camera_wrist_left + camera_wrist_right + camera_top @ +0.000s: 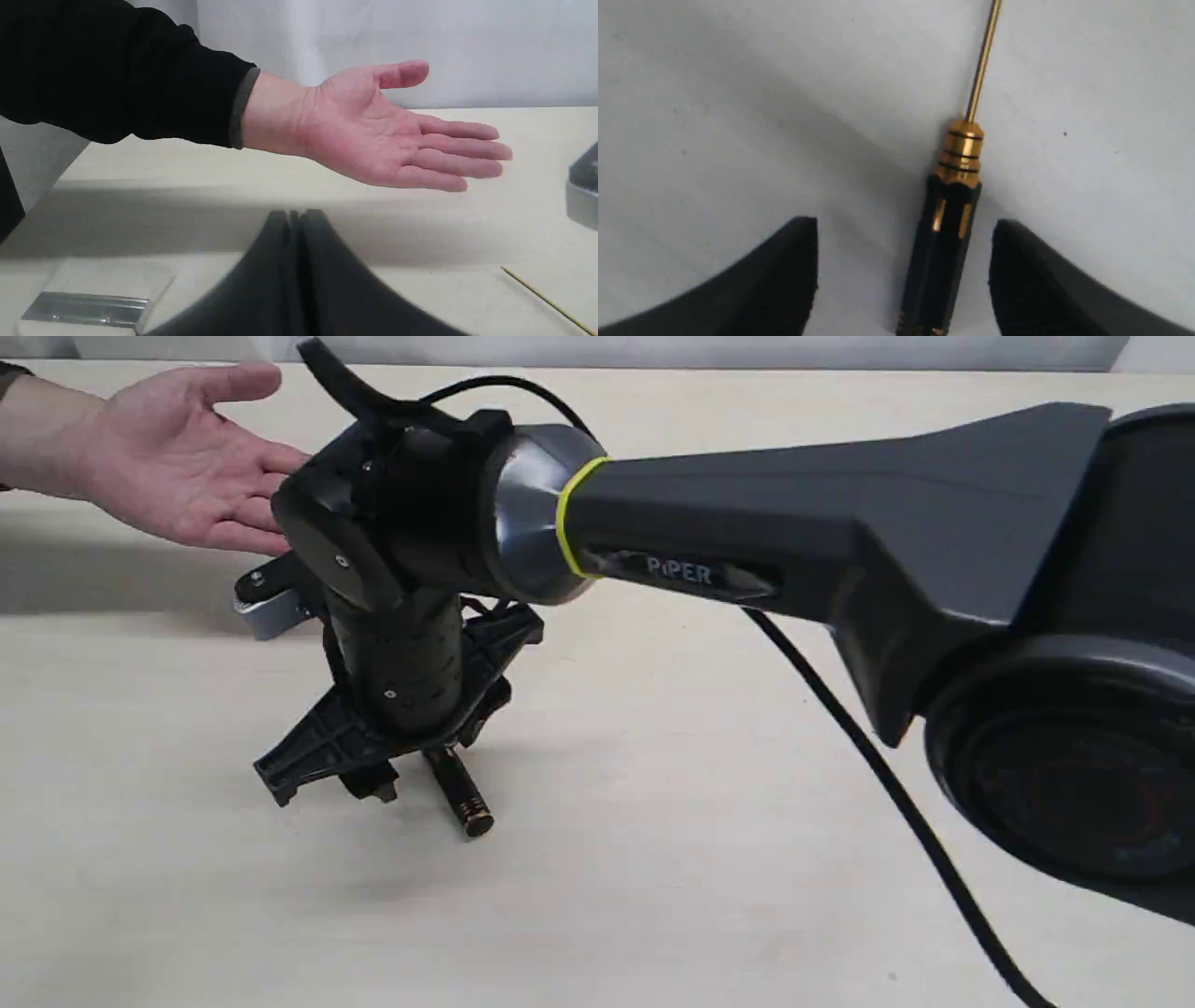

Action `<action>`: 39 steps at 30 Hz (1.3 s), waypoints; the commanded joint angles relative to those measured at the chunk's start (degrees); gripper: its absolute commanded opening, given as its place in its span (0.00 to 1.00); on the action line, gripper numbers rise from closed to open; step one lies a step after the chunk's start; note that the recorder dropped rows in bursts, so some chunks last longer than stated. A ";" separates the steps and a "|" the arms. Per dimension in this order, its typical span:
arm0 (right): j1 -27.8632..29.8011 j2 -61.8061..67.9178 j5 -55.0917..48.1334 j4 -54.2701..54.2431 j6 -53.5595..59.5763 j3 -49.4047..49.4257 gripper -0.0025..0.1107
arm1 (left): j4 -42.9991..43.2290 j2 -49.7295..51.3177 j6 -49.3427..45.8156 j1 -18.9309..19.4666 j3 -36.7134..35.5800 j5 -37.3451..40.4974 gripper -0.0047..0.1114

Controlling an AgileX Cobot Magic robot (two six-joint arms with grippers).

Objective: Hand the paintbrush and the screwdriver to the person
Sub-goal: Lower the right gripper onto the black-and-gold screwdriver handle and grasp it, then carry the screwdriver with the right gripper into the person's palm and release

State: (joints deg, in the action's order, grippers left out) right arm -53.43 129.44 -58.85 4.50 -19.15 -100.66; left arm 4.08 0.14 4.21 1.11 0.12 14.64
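Right claw (903,226) spread wide, gaps flanking the slim black-handled, gold-shafted screwdriver (945,233) on pale desk (714,116); left claw (294,215) pressed together.

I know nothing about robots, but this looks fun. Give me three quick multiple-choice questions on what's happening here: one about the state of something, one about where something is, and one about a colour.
1. How is the person's hand held?
A) in a closed fist
B) open, palm up, empty
C) gripping a hammer

2. Where is the screwdriver?
A) between the spread fingers of the right gripper
B) standing in a cup
C) inside a toolbox

3. What colour is its thin shaft?
A) silver
B) red
C) gold

Answers:
1 B: the left wrist view shows a flat, bare palm with the fingers extended.
2 A: the right wrist view shows the black handle in the gap between the two fingers.
3 C: the shaft gleams gold in that same view.
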 commanded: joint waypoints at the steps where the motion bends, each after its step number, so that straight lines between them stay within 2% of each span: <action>1: -0.04 1.79 0.53 -0.17 0.47 0.08 0.53 | -0.24 -0.14 0.12 -0.47 -0.12 -0.34 0.04; 12: -0.04 7.33 2.43 -1.02 0.32 0.08 0.52 | -0.13 -0.14 0.12 -0.47 -0.12 -0.36 0.04; 14: -0.04 7.70 2.20 -1.02 0.32 0.08 0.47 | -0.13 -0.14 0.12 -0.47 -0.12 -0.36 0.04; 19: -0.04 7.39 0.88 -1.02 0.86 0.08 0.16 | -0.13 -0.14 0.12 -0.47 -0.12 -0.36 0.04; 21: -0.04 6.71 -0.30 -1.02 3.01 0.08 0.07 | -0.13 -0.14 0.12 -0.47 -0.12 -0.36 0.04; 26: -0.04 2.33 -2.05 -0.64 3.50 0.08 0.06 | -0.13 -0.14 0.12 -0.47 -0.12 -0.36 0.04; 31: -0.20 -6.42 1.83 -1.04 3.50 0.08 0.06 | -0.13 -0.14 0.12 -0.47 -0.12 -0.36 0.04; 39: -1.28 -18.08 21.22 -0.21 4.81 0.08 0.06 | -0.25 -0.14 0.12 -0.47 -0.12 -0.21 0.04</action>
State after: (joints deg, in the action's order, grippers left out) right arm -54.65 112.39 -41.86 3.67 -15.31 -100.66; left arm 4.08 0.14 4.21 1.11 0.12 14.64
